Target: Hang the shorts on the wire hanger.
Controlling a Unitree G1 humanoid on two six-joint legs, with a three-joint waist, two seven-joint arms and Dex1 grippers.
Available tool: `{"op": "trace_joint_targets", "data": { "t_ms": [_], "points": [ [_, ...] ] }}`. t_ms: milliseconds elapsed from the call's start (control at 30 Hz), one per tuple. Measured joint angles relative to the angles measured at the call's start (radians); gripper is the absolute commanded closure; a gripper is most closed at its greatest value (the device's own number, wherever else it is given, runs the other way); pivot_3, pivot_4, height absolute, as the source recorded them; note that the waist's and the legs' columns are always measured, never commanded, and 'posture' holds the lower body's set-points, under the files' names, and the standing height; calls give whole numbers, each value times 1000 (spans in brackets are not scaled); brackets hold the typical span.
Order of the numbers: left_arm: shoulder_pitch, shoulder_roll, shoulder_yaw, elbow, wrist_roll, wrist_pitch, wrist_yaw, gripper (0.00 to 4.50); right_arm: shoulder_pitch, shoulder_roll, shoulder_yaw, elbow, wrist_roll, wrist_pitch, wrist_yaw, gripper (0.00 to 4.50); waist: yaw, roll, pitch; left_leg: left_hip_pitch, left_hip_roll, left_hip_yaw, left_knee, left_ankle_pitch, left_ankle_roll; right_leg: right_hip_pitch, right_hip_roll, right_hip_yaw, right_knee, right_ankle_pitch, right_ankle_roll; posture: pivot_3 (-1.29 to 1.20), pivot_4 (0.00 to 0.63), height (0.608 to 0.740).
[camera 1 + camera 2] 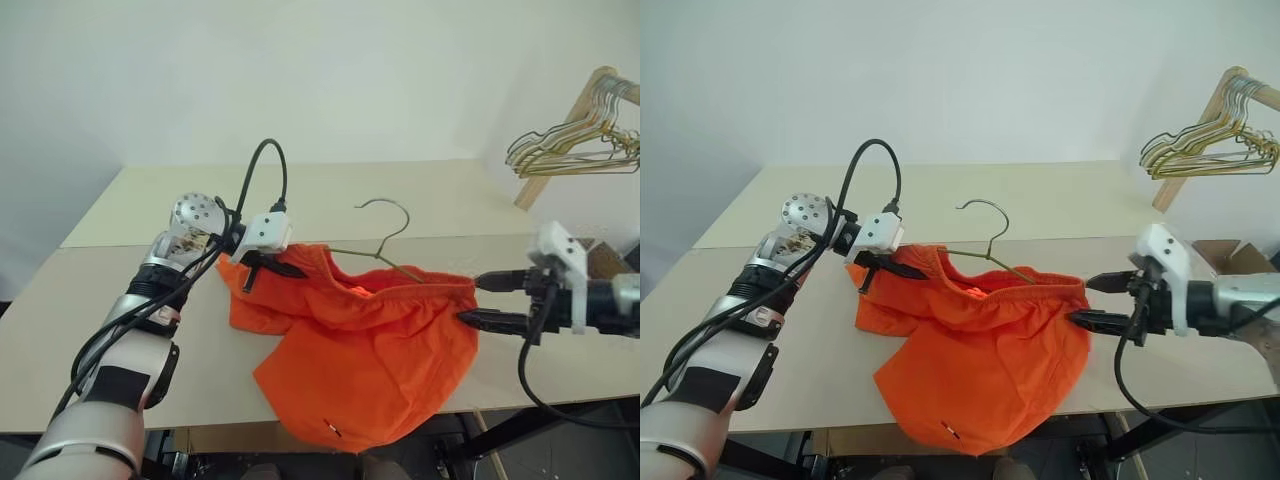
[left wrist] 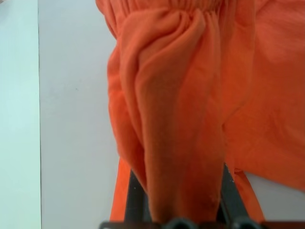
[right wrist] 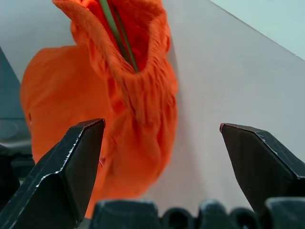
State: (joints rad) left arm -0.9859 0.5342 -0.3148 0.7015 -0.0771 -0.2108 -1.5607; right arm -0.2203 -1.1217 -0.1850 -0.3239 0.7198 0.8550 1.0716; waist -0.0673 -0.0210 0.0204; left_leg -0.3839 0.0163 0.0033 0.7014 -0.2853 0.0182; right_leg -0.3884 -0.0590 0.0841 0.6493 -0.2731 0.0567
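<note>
The bright orange shorts (image 1: 370, 350) lie over the table's front edge, one leg hanging off it. The wire hanger (image 1: 385, 238) is inside the waistband, with its hook sticking out toward the back of the table; its olive wire (image 3: 116, 33) runs down into the waist opening. My left gripper (image 1: 272, 268) is shut on the left end of the waistband, the fabric (image 2: 186, 157) bunched between its fingers. My right gripper (image 1: 485, 300) is open at the right end of the waistband, its fingers (image 3: 71, 167) spread wide and holding nothing.
The pale table (image 1: 320, 190) reaches back to a white wall. A bunch of wire hangers (image 1: 580, 145) hangs on a wooden rack at the far right. A cardboard box (image 1: 1230, 258) stands behind my right arm.
</note>
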Motion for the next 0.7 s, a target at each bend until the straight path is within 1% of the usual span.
{"op": "trace_joint_targets", "data": {
  "t_ms": [133,367,500,600,700],
  "points": [
    [0,-2,3,-2,0,0,0,4500,-82,6,123,13,-39,7,9,20,1,0,0,-1,0,0,0,0,0,-1,0,0,0,0,0,-71,0,740],
    [6,-1,8,-23,0,6,0,4500,-229,25,282,45,-118,16,38,20,5,0,0,-1,0,0,0,0,0,-1,0,0,0,0,0,-67,0,740],
    [11,-2,9,-31,0,15,1,4500,-258,31,370,59,-187,13,47,20,6,0,0,-1,0,0,0,0,0,-1,0,0,0,0,0,-65,0,740],
    [16,-2,9,-36,0,16,1,4500,-270,31,409,74,-236,0,63,1041,8,0,0,-2,0,0,0,0,0,-2,0,0,0,0,0,-68,0,740],
    [18,-2,9,-36,0,17,1,4500,-290,38,417,79,-269,-9,76,2087,8,0,0,-1,0,0,0,0,0,-2,0,0,0,0,0,-71,0,740]
  ]
}}
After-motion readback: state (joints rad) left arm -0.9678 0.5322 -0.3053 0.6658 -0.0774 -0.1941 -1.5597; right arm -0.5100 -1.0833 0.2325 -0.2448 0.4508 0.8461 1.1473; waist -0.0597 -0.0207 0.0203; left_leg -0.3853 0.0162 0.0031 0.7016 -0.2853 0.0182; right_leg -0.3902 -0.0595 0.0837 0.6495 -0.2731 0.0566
